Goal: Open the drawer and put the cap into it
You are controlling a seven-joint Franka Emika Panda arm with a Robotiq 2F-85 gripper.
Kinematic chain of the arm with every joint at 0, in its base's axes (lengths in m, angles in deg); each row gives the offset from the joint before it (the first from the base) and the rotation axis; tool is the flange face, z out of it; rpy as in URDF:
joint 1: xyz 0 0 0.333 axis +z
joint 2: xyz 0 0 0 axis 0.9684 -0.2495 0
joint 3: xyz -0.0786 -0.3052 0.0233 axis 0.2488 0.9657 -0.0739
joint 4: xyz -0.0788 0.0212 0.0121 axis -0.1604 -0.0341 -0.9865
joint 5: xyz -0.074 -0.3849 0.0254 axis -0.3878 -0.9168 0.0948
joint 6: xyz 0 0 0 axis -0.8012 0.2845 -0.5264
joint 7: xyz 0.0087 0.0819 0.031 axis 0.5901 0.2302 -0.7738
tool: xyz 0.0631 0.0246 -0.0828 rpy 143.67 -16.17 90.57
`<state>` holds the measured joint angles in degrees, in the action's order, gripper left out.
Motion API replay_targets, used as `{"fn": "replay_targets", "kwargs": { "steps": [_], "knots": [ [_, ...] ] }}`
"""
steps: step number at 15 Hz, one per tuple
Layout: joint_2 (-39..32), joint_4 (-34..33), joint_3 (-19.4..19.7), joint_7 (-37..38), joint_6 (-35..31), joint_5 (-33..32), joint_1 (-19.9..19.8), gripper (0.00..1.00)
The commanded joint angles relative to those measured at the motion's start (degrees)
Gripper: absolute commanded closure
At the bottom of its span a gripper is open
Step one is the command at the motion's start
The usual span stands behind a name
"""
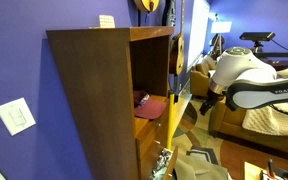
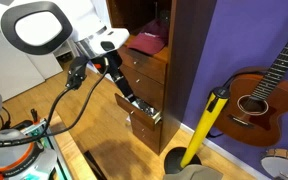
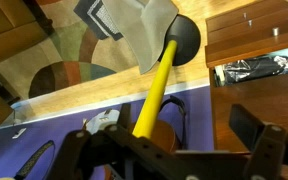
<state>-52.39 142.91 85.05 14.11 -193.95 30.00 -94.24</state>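
The maroon cap (image 1: 144, 100) lies on an open shelf of the tall brown cabinet (image 1: 94, 90), above the drawers; it shows in both exterior views (image 2: 147, 42). A lower drawer (image 2: 144, 114) is pulled out, with something crinkly and silver inside; it also shows in the wrist view (image 3: 259, 68). My gripper (image 2: 132, 97) hangs in front of the cabinet, well out from and above the pulled-out drawer and below the cap. In the wrist view my gripper (image 3: 164, 150) has its fingers wide apart with nothing between them.
A yellow pole (image 2: 206, 125) on a black base leans beside the cabinet, also in the wrist view (image 3: 159, 80). A guitar (image 2: 269, 85) stands against the purple wall. A couch (image 1: 269, 118) is behind the arm. A patterned rug (image 3: 54, 70) covers the wooden floor.
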Motion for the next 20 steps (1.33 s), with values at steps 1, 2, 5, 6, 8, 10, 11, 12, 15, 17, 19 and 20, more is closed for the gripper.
{"fn": "replay_targets", "kwargs": {
  "steps": [1,2,5,6,8,10,11,12,15,17,19,20],
  "knots": [
    [0.03,-0.14,0.41,0.16,0.30,-0.25,0.46,0.00],
    [0.03,-0.14,0.41,0.16,0.30,-0.25,0.46,0.00],
    [0.03,-0.14,0.41,0.16,0.30,-0.25,0.46,0.00],
    [-0.27,-0.32,0.94,-0.17,-0.76,2.11,2.11,0.00],
    [-0.87,-0.71,0.87,-0.63,-2.96,6.74,5.79,0.00],
    [-1.27,-0.62,0.28,-1.07,-6.49,11.45,9.78,0.00],
    [-1.61,-0.68,-0.09,-1.51,-8.45,13.11,11.51,0.00],
    [-2.22,-0.86,-0.24,-2.24,-10.08,15.15,13.68,0.00],
    [-5.06,-1.91,-0.77,-4.38,-12.98,17.86,17.56,0.00],
    [-7.27,-2.77,-0.61,-5.67,-11.81,17.91,18.16,0.00],
    [-8.91,-2.95,-0.11,-6.99,-13.17,17.96,18.25,0.00],
    [-9.91,-3.15,0.29,-8.22,-14.73,18.28,18.59,0.00]
  ]
}}
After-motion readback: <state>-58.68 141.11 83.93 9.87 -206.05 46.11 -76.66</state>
